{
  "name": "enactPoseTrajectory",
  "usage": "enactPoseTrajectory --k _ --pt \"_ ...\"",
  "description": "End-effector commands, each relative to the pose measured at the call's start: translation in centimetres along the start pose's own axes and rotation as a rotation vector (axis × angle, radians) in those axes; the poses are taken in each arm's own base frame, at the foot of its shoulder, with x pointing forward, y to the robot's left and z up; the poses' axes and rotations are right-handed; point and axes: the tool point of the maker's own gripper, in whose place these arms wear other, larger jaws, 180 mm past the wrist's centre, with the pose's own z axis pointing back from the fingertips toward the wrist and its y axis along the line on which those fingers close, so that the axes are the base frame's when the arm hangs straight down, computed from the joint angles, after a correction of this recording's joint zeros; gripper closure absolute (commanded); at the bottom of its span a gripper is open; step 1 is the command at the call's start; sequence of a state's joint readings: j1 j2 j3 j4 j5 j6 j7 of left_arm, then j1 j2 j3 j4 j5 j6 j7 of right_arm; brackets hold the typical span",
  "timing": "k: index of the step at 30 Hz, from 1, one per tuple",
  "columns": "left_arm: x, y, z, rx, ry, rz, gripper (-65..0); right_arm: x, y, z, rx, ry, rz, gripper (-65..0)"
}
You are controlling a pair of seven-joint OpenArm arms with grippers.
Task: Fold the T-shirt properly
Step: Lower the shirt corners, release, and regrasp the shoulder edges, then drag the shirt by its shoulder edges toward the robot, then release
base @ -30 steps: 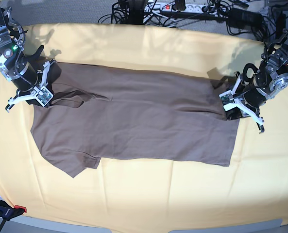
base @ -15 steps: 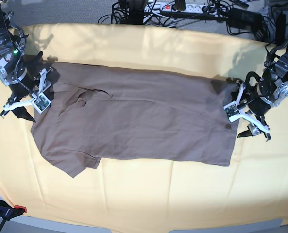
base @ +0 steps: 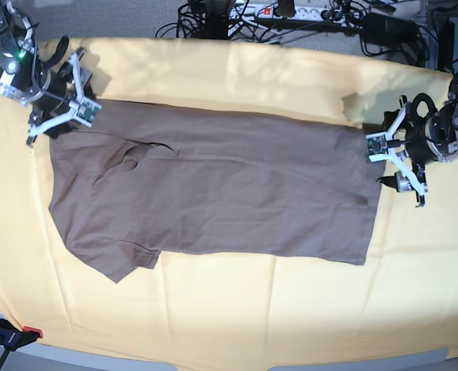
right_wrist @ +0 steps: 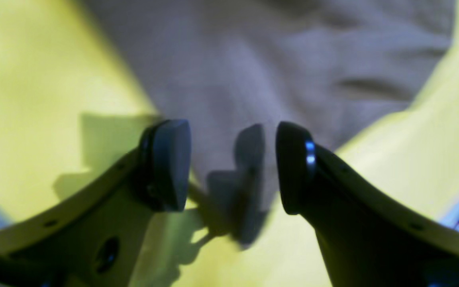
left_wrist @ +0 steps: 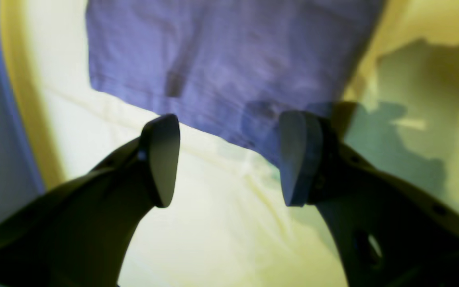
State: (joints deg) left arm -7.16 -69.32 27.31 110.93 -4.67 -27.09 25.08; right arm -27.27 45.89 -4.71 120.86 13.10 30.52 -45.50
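The base view shows the T-shirt lying flat and spread on the yellow cloth, with one long edge already folded over toward the middle and one sleeve sticking out at the lower left. A second ago both claws were clenched on the far edge of the shirt, one at each end; now both have let go and pulled away. The left gripper hangs just beside the hem end of the shirt with its jaws spread and nothing between them, and the right gripper stands above the collar end, also released and empty. The left wrist view confirms this: the two fingers are wide apart and only the cloth and the shirt hem are seen below. In the right wrist view the jaws are apart as well, over the shirt edge. In my judgement this means the first lengthwise fold is placed and finished. The near side with the free sleeve is probably the next part to fold.
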Motion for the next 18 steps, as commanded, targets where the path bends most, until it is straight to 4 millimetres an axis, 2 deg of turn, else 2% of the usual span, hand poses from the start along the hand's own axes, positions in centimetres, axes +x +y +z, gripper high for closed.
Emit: enactPoseTrajectory --k 1,6,9,14,18 --pt "0.0 1.3 0.7 0.037 0.001 -0.014 -39.0 -0.4 -0.6 0.4 -0.031 0.017 0.03 -36.0" --pt "0.0 1.3 0.7 0.038 -0.004 -0.014 -39.0 -2.3 -1.4 0.4 -0.124 0.089 0.064 -36.0" --pt "0.1 1.3 0.7 0.038 -0.006 -0.014 -39.0 -3.5 -1.8 -0.3 -0.139 0.106 0.067 -36.0" --pt "0.1 1.3 0.7 0.038 -0.007 -0.013 -39.0 -5.9 -1.2 -1.5 -0.098 0.144 0.05 -36.0" --pt "0.3 1.3 0.7 0.037 -0.021 -0.013 -39.0 -6.7 -0.8 -2.0 -0.082 0.149 0.039 -36.0"
